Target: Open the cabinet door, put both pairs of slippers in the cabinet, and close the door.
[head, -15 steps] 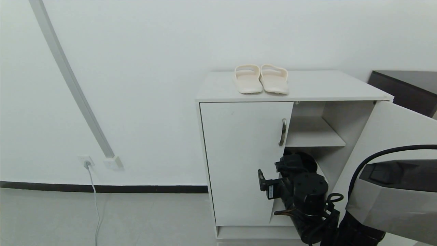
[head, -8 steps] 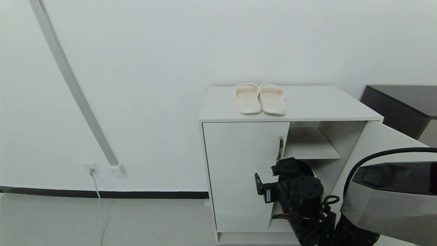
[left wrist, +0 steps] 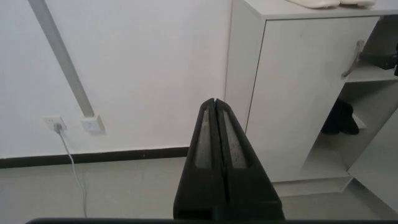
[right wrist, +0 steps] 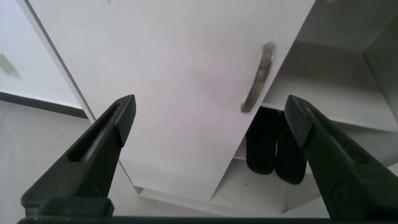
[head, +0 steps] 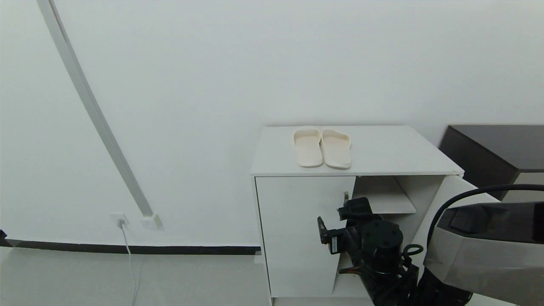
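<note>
Right gripper (right wrist: 208,111) gapes wide near the door handle (right wrist: 258,78); left gripper (left wrist: 215,134) sits pinched closed, empty; cream slippers (head: 321,147) top the cabinet (head: 395,151).

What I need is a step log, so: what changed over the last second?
The head camera rose: the cabinet sits lower in view and is seen more from above. The right gripper barely moved. Nothing was gripped or released. The beige slippers stayed on the cabinet, with the left door shut and the right door open.
</note>
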